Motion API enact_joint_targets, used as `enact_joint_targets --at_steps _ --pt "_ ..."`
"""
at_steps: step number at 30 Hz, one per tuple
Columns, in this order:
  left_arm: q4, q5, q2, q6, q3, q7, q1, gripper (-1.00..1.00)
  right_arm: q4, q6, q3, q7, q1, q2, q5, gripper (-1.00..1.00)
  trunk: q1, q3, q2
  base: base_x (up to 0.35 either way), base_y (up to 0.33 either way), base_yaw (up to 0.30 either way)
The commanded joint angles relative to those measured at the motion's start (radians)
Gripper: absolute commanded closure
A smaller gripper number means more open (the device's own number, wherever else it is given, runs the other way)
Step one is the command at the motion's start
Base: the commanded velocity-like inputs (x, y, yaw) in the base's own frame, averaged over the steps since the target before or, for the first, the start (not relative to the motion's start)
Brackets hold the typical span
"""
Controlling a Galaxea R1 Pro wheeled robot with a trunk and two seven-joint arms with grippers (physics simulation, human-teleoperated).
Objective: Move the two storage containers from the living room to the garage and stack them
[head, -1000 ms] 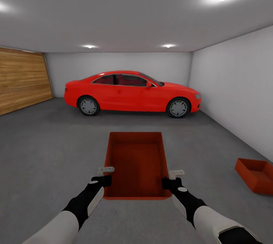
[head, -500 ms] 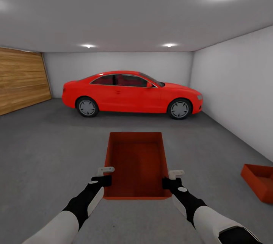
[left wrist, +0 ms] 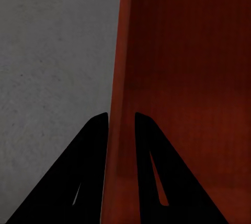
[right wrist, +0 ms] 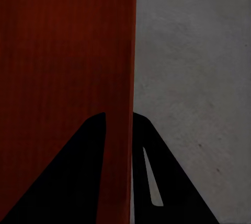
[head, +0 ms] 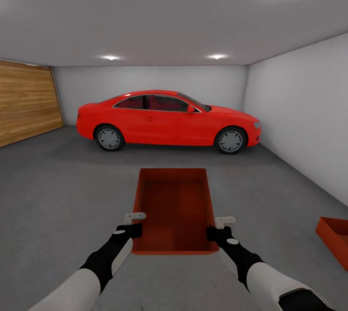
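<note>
since 1 s ago the whole head view has shifted: red car (head: 169,122) reaches a bit further both left and right and looks larger, and the second container (head: 336,238) at far right has slid toward the frame edge, now cut off by it. that reads as camera/base moving, not the things. held container (head: 175,209) and both grippers keep the same spot in view.

l to r, head view: wood-plank garage door (head: 26,108) on left wall; pale grey back wall behind car; car parked side-on, nose pointing right, near the back wall. dark grey concrete floor (head: 63,190) between robot and car, nothing on it along that stretch. right wall (head: 299,122) plain pale grey. second container rests on floor near right wall, well apart from held one.

left gripper (head: 135,224) clamps the left long wall of held container near its near end; left wrist view shows the fingers (left wrist: 89,172) straddling that orange-red wall (left wrist: 178,78), one each side, closed onto it. right gripper (head: 218,228) does same on right wall; right wrist view has wall (right wrist: 68,51) pinched between dark fingers (right wrist: 151,172), floor beyond. container held level, open top up, inside empty, long axis pointing at car, above floor in front of the robot.
</note>
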Motion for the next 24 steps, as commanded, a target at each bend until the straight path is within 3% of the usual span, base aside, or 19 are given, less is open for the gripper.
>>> enact_joint_targets --at_steps 1,24 --pt "-0.004 -0.019 0.005 -0.033 0.019 0.015 -0.001 1.00 0.004 -0.005 -0.002 -0.006 0.000 -0.001 -0.015 1.00 0.001 0.000 -0.001 0.320 0.000 0.000" --pt "-0.004 -0.019 0.005 -0.031 0.020 0.014 0.000 1.00 0.004 -0.004 -0.002 -0.005 0.000 -0.001 -0.015 1.00 0.001 0.000 -0.001 0.320 0.000 0.000"
